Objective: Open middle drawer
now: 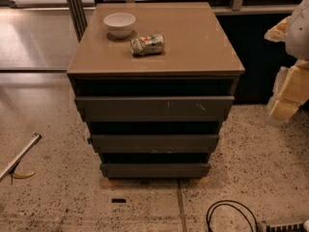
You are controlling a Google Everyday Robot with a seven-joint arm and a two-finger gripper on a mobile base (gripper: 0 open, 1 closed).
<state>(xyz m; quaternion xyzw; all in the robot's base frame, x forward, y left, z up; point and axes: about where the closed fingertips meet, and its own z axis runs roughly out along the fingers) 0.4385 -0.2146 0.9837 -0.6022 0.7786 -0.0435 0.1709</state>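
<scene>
The middle drawer (154, 143) is a wide, shallow dark grey-brown front with faint light scuffs along its lower edge. It sits between the taller top front (154, 108) with pale scratch marks and the short bottom front (154, 170). All three fronts stand stepped, with dark gaps above them. My gripper (284, 103), cream-coloured, hangs at the right edge of the camera view. It is to the right of the cabinet well above the top drawer's height and touches nothing.
A white bowl (119, 23) and a crushed can (147, 44) lie on the cabinet top (193, 42). A black cable loop (231, 215) lies on the speckled floor at the front right. A metal bar (19, 156) slants in at the left. A small dark object (118, 200) lies on the floor in front.
</scene>
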